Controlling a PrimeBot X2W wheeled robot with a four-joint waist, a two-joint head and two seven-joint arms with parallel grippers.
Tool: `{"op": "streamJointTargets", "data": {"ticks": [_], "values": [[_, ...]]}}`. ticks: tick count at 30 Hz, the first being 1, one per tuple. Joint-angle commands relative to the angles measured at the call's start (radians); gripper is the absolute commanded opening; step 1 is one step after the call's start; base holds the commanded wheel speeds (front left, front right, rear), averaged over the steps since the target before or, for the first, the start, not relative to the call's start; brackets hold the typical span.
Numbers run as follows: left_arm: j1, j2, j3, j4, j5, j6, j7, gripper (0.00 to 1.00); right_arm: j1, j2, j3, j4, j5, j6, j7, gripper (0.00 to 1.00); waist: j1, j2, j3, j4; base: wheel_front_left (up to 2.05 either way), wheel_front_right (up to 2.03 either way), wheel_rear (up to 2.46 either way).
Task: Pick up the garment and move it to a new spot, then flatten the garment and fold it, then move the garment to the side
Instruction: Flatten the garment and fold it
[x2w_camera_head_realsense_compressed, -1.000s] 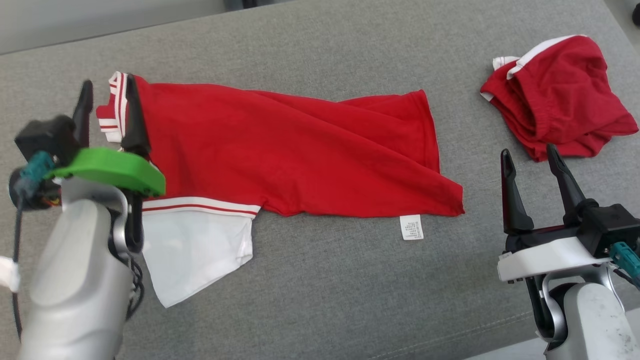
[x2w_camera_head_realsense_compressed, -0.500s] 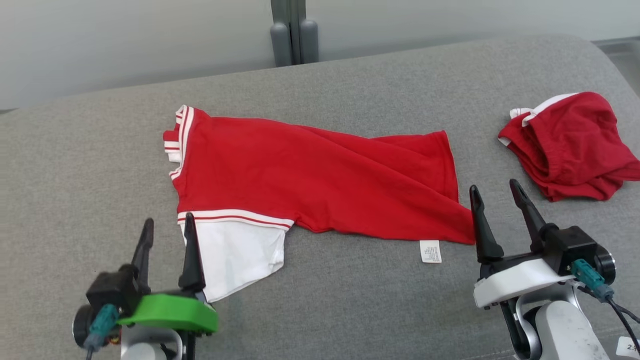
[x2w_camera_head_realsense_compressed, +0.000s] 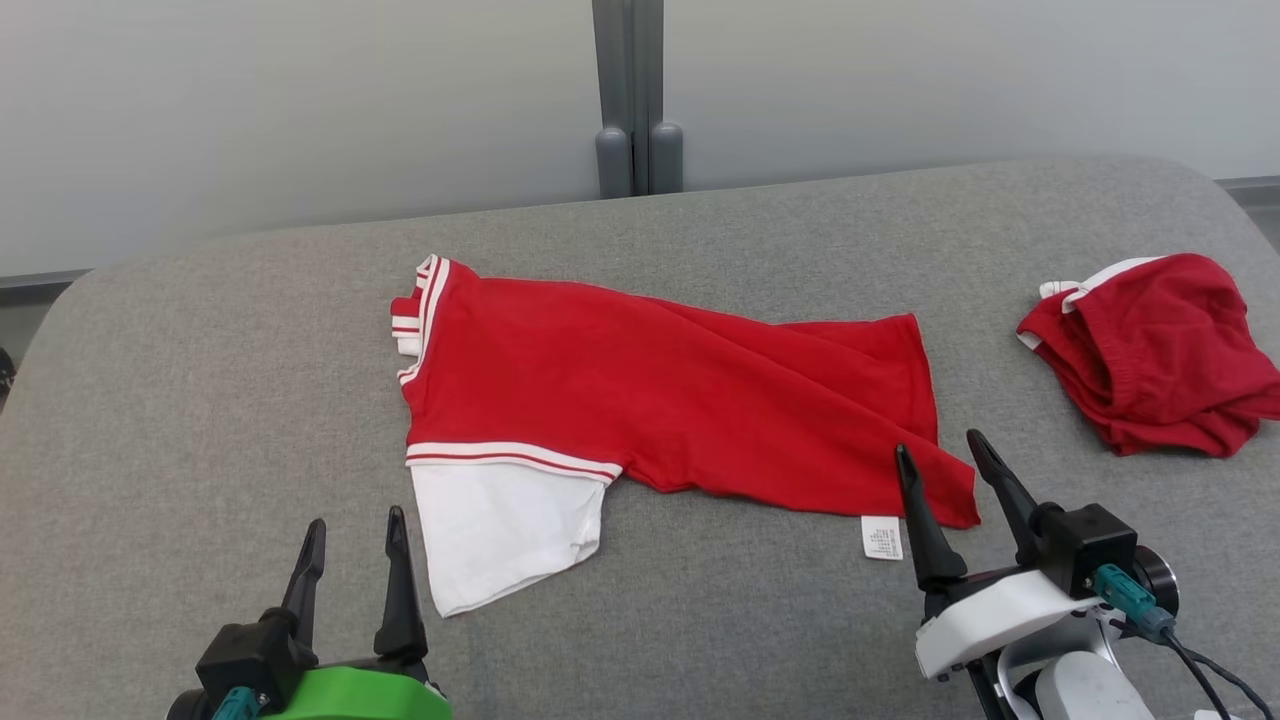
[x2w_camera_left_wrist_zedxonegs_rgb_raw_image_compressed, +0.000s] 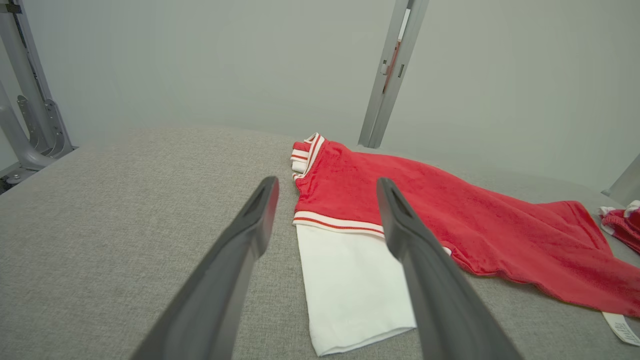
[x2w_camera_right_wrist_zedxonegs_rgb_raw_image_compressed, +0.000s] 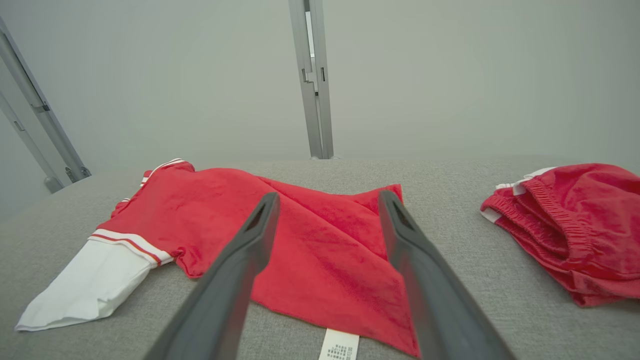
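"Now, what is pictured, and what could go wrong?" is asked.

"A red shirt (x2w_camera_head_realsense_compressed: 660, 400) with a white sleeve is laid across the middle of the grey cushion (x2w_camera_head_realsense_compressed: 200, 400). At the cushion's near edge, the left gripper (x2w_camera_head_realsense_compressed: 357, 516) and right gripper (x2w_camera_head_realsense_compressed: 939, 443) are held empty, fingers apart. If only one layer is pinched, the shirt could be dragged into creases. The bundled red garment (x2w_camera_head_realsense_compressed: 1150, 350) at the cushion's right end could be snagged."

"Can any writing be read?"

"A white care label (x2w_camera_head_realsense_compressed: 881, 537) is seen at the hem, but its print cannot be read."

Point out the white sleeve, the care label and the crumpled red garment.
white sleeve (x2w_camera_head_realsense_compressed: 500, 530), head view, its middle
care label (x2w_camera_head_realsense_compressed: 881, 537), head view, its centre
crumpled red garment (x2w_camera_head_realsense_compressed: 1160, 350), head view, its middle
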Motion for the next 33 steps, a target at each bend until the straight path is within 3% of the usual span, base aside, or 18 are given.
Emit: {"op": "streamJointTargets", "data": {"ticks": [1, 33], "values": [[0.015, -0.004, 0.005, -0.001, 0.004, -0.004, 0.000, 1.00, 0.010, -0.002, 0.000, 0.001, 0.007, -0.002, -0.004, 1.00, 0.0000, 0.0000, 0.000, 0.000, 0.00, 0.00, 0.00], [0.012, -0.021, 0.004, 0.017, 0.037, -0.018, 0.000, 1.00, -0.005, -0.002, -0.032, -0.020, -0.001, -0.002, -0.004, 1.00, 0.0000, 0.0000, 0.011, 0.002, 0.00, 0.00, 0.00]]}}
